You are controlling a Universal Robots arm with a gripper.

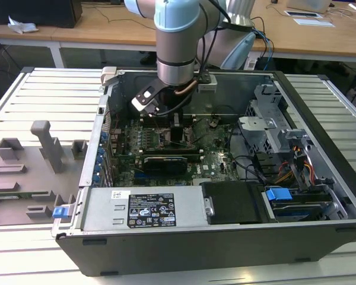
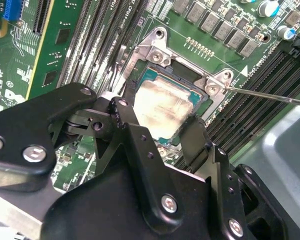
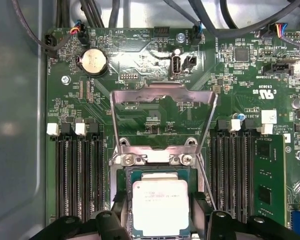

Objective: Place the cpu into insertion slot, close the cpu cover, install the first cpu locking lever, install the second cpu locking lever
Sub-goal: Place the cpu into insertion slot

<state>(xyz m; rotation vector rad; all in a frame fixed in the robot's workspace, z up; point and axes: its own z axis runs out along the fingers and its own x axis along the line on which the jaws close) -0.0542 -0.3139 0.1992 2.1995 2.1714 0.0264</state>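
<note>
– Pincer (image 2: 159,120) straddles cpu (image 3: 160,207), which sits in slot (image 3: 123,197). Clamped or loose? Can't tell.
– Yeah, cover (image 3: 162,91) stands open just beyond it. If cpu's crooked, closing could jam, imo.

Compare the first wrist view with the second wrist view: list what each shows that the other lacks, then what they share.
First wrist view: the cpu cover hinged up open beyond the socket, a round coin battery, and cables at the board's edge.
Second wrist view: the gripper with its black linkage and screws, and a row of grey chips beyond the socket.
Both wrist views: the cpu lying in the insertion slot under the gripper, flanked by memory slots.
</note>
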